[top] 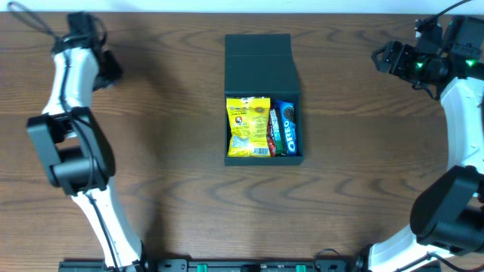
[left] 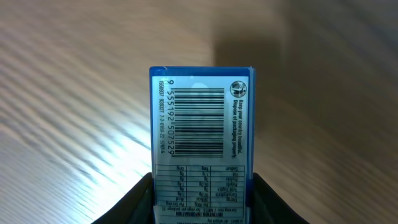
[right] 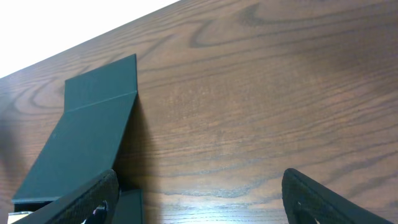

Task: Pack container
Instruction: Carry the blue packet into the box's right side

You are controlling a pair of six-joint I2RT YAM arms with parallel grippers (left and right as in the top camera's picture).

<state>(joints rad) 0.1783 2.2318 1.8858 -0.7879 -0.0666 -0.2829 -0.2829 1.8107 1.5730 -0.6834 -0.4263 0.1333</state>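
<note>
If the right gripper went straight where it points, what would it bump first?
Probably the bare wooden table. The container's open lid sits off to the side of that line, though depth is hard to judge.

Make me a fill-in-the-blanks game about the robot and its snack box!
The left gripper holds a blue packet with a black ____ printed on it. In the container, the snack packet beside the Oreo pack is coloured ____. The right gripper is open and holds ____.
Missing words: barcode; yellow; nothing.
</note>
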